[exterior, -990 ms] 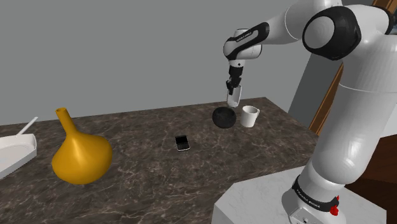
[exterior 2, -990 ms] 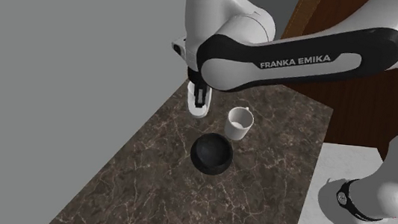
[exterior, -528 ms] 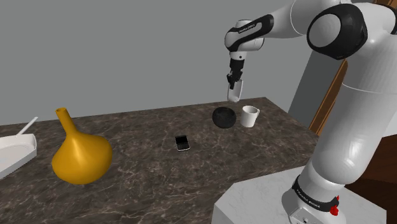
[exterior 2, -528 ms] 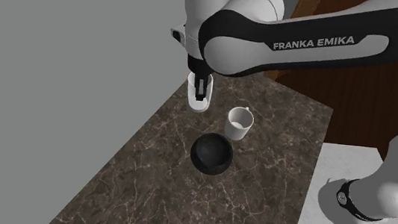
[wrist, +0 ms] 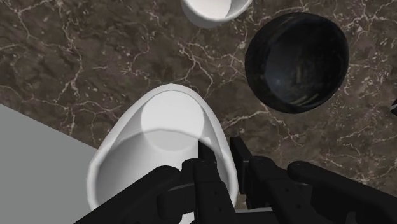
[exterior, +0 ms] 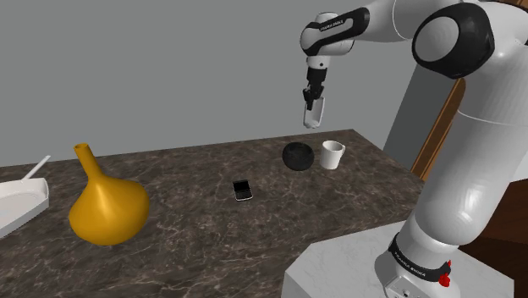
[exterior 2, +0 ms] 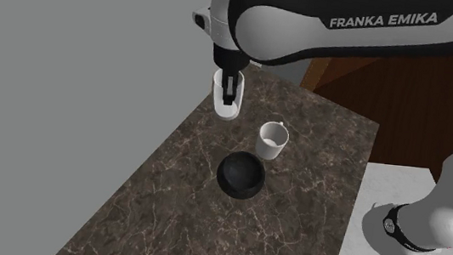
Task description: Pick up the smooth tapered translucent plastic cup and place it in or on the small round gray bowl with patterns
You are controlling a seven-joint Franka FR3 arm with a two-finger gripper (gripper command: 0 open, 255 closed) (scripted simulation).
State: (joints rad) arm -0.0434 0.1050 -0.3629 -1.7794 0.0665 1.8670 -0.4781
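I look over a long countertop [exterior: 211, 237] of dark brown stone with pale veins, set against a plain grey wall [exterior: 152, 68]; the wall bears no window or mark that I can make out. At the shoulder view's right, past the counter's end, stands a brown wooden panel [exterior: 433, 140]. In the second exterior view a darker reddish-brown surface [exterior 2: 424, 99] lies beyond the counter's far edge. The light is soft and even, and the shadows on the stone are faint
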